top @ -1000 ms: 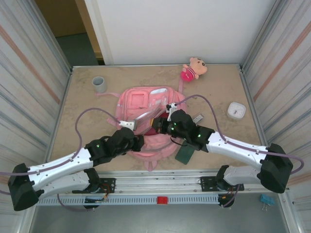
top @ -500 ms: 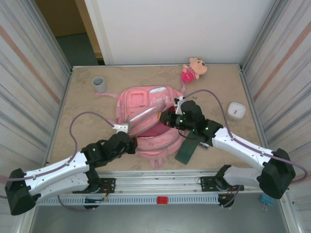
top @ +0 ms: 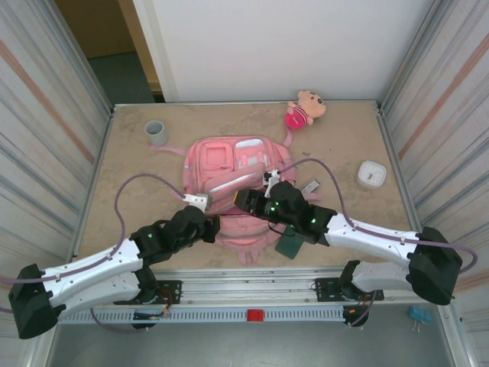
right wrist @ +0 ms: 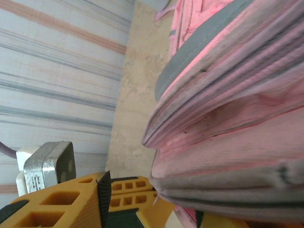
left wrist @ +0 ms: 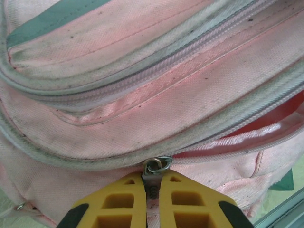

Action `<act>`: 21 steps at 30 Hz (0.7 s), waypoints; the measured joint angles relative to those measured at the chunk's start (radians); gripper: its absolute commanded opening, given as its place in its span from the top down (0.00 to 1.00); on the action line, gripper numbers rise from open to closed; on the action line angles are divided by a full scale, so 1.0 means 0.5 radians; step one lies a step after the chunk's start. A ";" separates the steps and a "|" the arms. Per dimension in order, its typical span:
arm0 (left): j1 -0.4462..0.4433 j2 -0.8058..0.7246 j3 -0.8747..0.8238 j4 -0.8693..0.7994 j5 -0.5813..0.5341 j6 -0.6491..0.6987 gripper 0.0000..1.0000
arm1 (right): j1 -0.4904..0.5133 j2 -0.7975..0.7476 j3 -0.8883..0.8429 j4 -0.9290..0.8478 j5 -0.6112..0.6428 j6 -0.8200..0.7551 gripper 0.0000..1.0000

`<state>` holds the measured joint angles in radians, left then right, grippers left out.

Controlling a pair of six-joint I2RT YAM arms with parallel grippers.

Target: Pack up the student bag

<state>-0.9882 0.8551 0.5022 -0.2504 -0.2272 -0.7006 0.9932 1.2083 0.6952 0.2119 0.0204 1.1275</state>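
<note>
Pink woven cloth, rumpled, with grey-edged zips: bag (top: 229, 157). At its 7 o'clock, left claw (left wrist: 152, 184) clamped on metal zip pull (left wrist: 156, 166); right claw (top: 246, 201), spread unclear.

The student bag (top: 229, 160) was matt pink woven cloth. Its weave was plain to see and flecked with dark specks, and it was edged in greyish-white ribbed piping. A shinier red lining showed at the opening. Its zipper pull (left wrist: 156, 166) was dull bare metal. The fingers (left wrist: 194, 204) of my left gripper (left wrist: 152, 185) were smooth yellow plastic, moulded in hollow cells. My left arm (top: 92, 267) wore a glossy white shell. The table (top: 137, 183) looked matt, mottled tan, like stone. The plush doll (top: 304, 108) was soft fabric.
</note>
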 measured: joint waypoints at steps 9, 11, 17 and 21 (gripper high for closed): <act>0.030 0.008 0.034 -0.060 -0.020 -0.040 1.00 | 0.003 0.115 0.016 0.066 0.021 0.016 0.94; 0.079 -0.016 0.035 -0.085 -0.010 -0.075 1.00 | -0.053 0.114 0.052 0.037 -0.073 -0.026 0.97; 0.278 -0.179 0.026 -0.111 0.064 -0.119 1.00 | -0.346 0.098 0.336 -0.284 -0.523 -0.233 0.97; 0.353 -0.257 -0.002 -0.067 0.128 -0.118 1.00 | -0.566 0.068 0.459 -0.500 -0.821 -0.341 0.92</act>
<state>-0.8116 0.7265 0.5014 -0.2840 -0.1631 -0.7597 0.7101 1.2423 0.9245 -0.0380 -0.3901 0.9569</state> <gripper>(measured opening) 0.092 0.098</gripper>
